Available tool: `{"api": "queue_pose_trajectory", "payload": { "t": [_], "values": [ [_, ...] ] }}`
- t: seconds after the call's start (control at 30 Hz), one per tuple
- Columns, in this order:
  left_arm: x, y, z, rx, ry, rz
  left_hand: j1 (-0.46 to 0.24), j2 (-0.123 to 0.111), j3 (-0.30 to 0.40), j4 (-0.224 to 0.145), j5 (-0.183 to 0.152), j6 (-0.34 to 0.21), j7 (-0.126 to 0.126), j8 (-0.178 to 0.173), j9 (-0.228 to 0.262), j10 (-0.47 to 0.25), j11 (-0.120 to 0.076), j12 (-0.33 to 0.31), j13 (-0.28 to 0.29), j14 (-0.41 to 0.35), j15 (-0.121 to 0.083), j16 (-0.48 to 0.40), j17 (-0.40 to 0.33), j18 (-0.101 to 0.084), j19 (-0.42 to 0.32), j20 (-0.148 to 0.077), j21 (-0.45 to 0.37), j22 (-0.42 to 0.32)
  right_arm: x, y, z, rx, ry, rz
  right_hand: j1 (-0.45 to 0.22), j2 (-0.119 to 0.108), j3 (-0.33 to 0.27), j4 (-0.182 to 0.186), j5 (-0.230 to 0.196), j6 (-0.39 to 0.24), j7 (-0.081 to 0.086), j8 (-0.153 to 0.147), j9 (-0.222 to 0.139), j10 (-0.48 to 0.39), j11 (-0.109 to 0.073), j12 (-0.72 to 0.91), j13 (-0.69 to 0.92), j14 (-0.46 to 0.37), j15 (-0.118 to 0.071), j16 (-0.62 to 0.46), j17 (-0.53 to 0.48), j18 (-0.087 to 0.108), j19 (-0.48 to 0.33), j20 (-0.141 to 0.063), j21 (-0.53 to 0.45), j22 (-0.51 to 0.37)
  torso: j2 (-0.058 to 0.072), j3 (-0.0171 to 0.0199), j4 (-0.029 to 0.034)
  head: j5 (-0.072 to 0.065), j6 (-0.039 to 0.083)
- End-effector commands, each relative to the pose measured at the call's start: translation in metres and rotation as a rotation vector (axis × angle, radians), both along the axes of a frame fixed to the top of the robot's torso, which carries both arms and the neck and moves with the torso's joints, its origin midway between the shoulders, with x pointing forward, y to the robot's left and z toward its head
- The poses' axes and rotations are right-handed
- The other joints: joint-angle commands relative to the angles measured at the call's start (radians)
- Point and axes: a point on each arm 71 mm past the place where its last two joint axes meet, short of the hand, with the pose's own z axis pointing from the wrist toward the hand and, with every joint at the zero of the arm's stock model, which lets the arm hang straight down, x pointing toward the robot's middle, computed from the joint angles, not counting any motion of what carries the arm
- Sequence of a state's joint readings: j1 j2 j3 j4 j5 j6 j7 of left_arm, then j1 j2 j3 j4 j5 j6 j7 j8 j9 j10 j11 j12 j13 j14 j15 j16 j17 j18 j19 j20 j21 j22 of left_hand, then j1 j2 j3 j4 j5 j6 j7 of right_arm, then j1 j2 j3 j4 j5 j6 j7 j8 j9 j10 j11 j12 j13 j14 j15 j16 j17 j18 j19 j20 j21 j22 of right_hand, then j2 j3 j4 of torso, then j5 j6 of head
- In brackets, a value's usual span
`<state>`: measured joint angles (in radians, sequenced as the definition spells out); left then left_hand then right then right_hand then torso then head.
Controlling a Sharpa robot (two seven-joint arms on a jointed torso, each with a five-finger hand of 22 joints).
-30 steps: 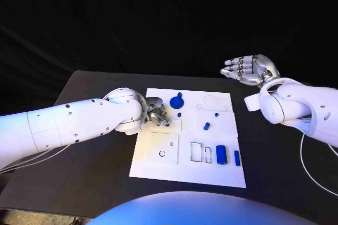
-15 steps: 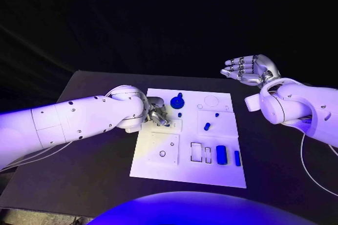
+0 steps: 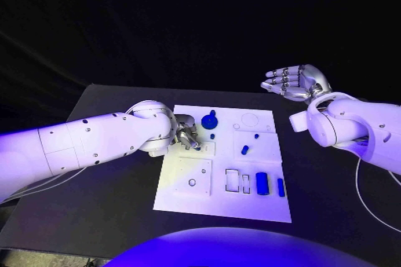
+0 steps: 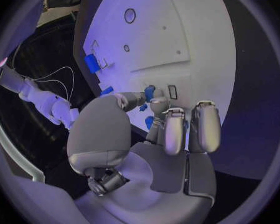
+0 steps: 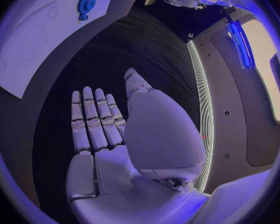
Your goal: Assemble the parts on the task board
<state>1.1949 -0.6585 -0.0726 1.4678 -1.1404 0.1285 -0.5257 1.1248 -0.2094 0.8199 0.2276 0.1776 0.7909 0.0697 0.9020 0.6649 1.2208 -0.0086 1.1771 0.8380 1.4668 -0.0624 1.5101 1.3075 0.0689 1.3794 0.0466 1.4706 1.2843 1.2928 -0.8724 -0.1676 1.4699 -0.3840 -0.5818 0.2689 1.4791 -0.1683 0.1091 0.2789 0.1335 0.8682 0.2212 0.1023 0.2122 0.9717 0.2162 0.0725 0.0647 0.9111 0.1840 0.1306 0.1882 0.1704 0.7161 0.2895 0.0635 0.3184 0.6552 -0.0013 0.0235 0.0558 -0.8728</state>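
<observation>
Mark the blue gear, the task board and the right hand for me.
blue gear point(image 3: 210, 123), head view, its round face.
task board point(image 3: 230, 206), head view, bare near edge.
right hand point(image 3: 294, 81), head view, open palm.

Matt white task board point(image 3: 219, 189) (glossy blue parts point(image 3: 262, 183)), matt table point(image 3: 109, 191)

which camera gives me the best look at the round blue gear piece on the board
The head view: the blue gear lies unobstructed at the task board's far end, beside the left hand. The right wrist view catches it small at the rim; in the left wrist view I cannot pick it out.

A black table point(image 3: 109, 186) stands against a dark, unlit backdrop.
</observation>
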Motion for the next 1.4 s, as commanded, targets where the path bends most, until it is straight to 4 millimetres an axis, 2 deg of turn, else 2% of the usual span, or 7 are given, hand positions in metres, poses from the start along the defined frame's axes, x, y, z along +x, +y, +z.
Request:
{"api": "queue_pose_trajectory", "payload": {
  "t": [0.03, 0.33, 0.73, 0.97, 1.23, 1.3, 1.4],
  "values": [
    [-0.0039, -0.0046, -0.0041, 0.001, 0.032, -0.018, -0.003, 0.011, 0.194, -0.196, 0.004, 0.005, -0.004, -0.004, 0.001, 0.01, -0.002, -0.001, 0.001, 0.072, -0.006, 0.004, 0.146, -0.007, 0.004, -0.002, 0.001, 0.002, -0.0001, 0.0017, 0.0001, 0.0, -0.004, 0.015, -0.005, 0.001, -0.005, 0.001, 0.0, 0.005, 0.053, -0.006, -0.001, 0.005, 0.0, -0.005, -0.001, 0.007, -0.001, -0.006, -0.001, 0.003, -0.002, 0.0, 0.001, -0.002, 0.0, 0.0, 0.0017, 0.0, 0.0],
    [-0.0033, -0.0064, -0.0044, -0.003, 0.038, -0.018, -0.033, 0.021, 0.175, -0.184, 0.0, 0.01, -0.011, -0.004, 0.006, 0.023, -0.006, 0.004, 0.009, 0.072, -0.009, 0.004, 0.147, -0.007, 0.004, -0.004, -0.001, 0.001, 0.0001, 0.002, -0.0002, 0.0, -0.002, 0.016, -0.005, 0.001, -0.007, 0.001, 0.0, 0.005, 0.053, -0.006, -0.001, 0.005, 0.0, -0.005, -0.001, 0.008, -0.001, -0.007, -0.002, 0.004, -0.001, 0.0, 0.001, -0.003, 0.001, -0.0014, 0.0013, -0.001, 0.0],
    [-0.0016, -0.0075, -0.0054, 0.001, 0.043, -0.019, -0.072, 0.023, 0.105, -0.157, -0.015, 0.016, -0.021, -0.011, 0.012, 0.033, -0.013, 0.006, 0.014, 0.072, -0.014, 0.004, 0.147, -0.007, 0.004, -0.008, -0.004, 0.001, 0.0001, 0.0021, -0.0003, 0.001, -0.001, 0.018, -0.005, 0.001, -0.007, 0.001, 0.0, 0.005, 0.053, -0.006, -0.001, 0.005, 0.0, -0.005, -0.001, 0.008, -0.001, -0.007, -0.002, 0.004, -0.001, 0.0, 0.001, -0.003, 0.001, -0.0015, 0.0011, -0.003, 0.0],
    [-0.0007, -0.0071, -0.006, 0.004, 0.045, -0.018, -0.113, 0.019, 0.049, -0.112, -0.015, 0.029, -0.025, -0.022, 0.01, 0.033, -0.016, 0.008, 0.018, 0.073, -0.017, 0.004, 0.147, -0.007, 0.004, -0.011, -0.007, -0.001, 0.0001, 0.0022, -0.0003, 0.001, -0.001, 0.019, -0.006, 0.0, -0.009, 0.002, 0.0, 0.005, 0.053, -0.007, -0.001, 0.005, 0.0, -0.006, -0.001, 0.008, -0.001, -0.008, -0.003, 0.004, 0.0, 0.0, 0.001, -0.005, 0.001, -0.0015, 0.001, -0.003, 0.0],
    [0.0003, -0.0058, -0.0065, 0.007, 0.047, -0.015, -0.131, 0.01, 0.021, -0.093, -0.016, 0.036, -0.027, -0.028, 0.009, 0.033, -0.017, 0.01, 0.022, 0.073, -0.018, 0.003, 0.147, -0.007, 0.005, -0.012, -0.008, -0.001, 0.0001, 0.0023, -0.0006, 0.001, 0.001, 0.02, -0.006, 0.0, -0.009, 0.002, 0.0, 0.005, 0.053, -0.007, -0.001, 0.005, 0.0, -0.006, -0.001, 0.008, -0.001, -0.008, -0.003, 0.004, 0.0, 0.0, 0.001, -0.005, 0.0, -0.0011, 0.0015, -0.004, 0.0],
    [0.0004, -0.0056, -0.0066, 0.006, 0.047, -0.014, -0.14, 0.008, 0.004, -0.081, -0.017, 0.04, -0.027, -0.031, 0.009, 0.032, -0.017, 0.01, 0.021, 0.073, -0.018, 0.003, 0.147, -0.007, 0.005, -0.012, -0.009, -0.002, 0.0001, 0.0023, -0.0007, 0.001, 0.002, 0.02, -0.007, 0.0, -0.011, 0.003, 0.0, 0.005, 0.053, -0.007, -0.002, 0.005, 0.001, -0.006, -0.001, 0.008, -0.001, -0.009, -0.004, 0.004, 0.001, 0.0, 0.001, -0.006, 0.0, -0.0014, 0.0012, -0.004, 0.0],
    [0.0007, -0.0053, -0.0067, 0.005, 0.047, -0.012, -0.164, 0.011, -0.036, -0.043, -0.017, 0.046, -0.025, -0.036, 0.008, 0.03, -0.015, 0.01, 0.022, 0.073, -0.017, 0.003, 0.147, -0.007, 0.005, -0.012, -0.009, -0.001, 0.0001, 0.0023, -0.0008, 0.001, 0.002, 0.02, -0.007, -0.001, -0.011, 0.004, 0.0, 0.005, 0.053, -0.007, -0.002, 0.005, 0.001, -0.006, -0.001, 0.008, -0.001, -0.009, -0.004, 0.004, 0.0, 0.0, 0.001, -0.007, 0.0, -0.0013, 0.0009, -0.005, 0.0]
  ]
}}
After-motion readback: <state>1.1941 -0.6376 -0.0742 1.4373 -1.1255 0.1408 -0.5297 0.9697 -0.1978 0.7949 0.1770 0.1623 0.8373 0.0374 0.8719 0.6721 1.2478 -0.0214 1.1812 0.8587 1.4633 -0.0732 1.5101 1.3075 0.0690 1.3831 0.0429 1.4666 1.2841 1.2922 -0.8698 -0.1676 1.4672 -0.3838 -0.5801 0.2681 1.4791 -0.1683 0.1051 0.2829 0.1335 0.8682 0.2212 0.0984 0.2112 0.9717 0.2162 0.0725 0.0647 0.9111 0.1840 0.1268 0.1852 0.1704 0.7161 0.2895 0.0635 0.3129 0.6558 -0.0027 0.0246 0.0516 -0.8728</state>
